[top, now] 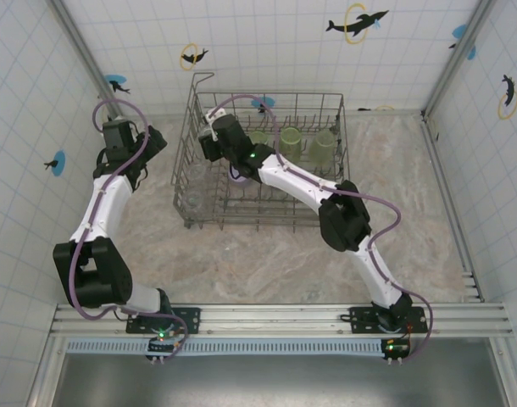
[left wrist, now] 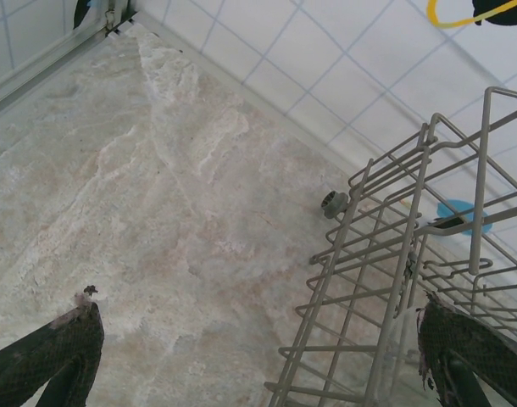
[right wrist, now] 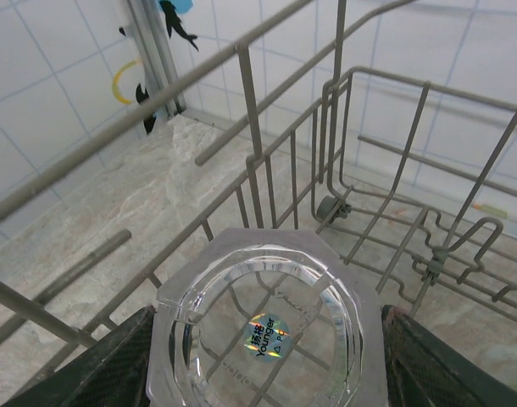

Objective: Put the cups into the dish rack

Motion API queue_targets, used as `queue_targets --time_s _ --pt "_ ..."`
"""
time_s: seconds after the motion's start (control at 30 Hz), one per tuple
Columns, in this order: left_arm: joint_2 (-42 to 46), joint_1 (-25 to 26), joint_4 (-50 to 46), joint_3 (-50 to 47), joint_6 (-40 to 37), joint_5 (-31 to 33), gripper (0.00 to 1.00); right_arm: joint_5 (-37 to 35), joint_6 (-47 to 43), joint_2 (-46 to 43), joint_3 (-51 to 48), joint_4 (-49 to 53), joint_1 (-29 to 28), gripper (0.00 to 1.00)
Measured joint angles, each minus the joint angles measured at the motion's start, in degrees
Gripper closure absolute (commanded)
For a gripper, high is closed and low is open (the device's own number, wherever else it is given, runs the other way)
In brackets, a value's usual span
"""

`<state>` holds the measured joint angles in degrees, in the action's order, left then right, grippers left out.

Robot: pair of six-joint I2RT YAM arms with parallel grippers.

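The dish rack (top: 267, 208) is a grey wire basket at the back middle of the table. Three light-green tumblers (top: 291, 141) stand in a row at its far side, and a lavender tumbler (top: 239, 177) sits under the right arm. My right gripper (right wrist: 267, 360) reaches into the rack's left part and is shut on a clear glass (right wrist: 267, 331) with an eight-sided base and a shiny sticker; the black fingers (right wrist: 102, 369) press against its sides. My left gripper (left wrist: 258, 365) hangs open over bare table beside the rack's left wall (left wrist: 386, 280), holding nothing.
Tiled walls with fish stickers close in the table on three sides. A metal post (top: 80, 51) runs up the back left corner. A small wheel (left wrist: 333, 203) sticks out from the rack's corner. Marbled tabletop (top: 267, 263) lies between the rack and the arm bases.
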<state>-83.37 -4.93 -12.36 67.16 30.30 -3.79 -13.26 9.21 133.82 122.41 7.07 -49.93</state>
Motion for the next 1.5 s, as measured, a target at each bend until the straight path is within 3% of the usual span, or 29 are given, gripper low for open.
queue_targets --time_s 0.73,1.2,1.5 --pt "0.00 -0.44 0.07 -0.07 1.22 -1.68 0.03 0.72 1.25 3.82 0.15 -0.09 -0.74 0.56" --pt "0.00 -0.55 0.68 -0.72 2.14 -3.34 0.03 1.33 2.03 5.40 2.23 -0.13 -0.70 0.24" --pt "0.00 -0.55 0.92 -1.14 2.95 -4.37 0.03 3.04 4.37 6.14 2.62 -2.75 -0.68 0.13"
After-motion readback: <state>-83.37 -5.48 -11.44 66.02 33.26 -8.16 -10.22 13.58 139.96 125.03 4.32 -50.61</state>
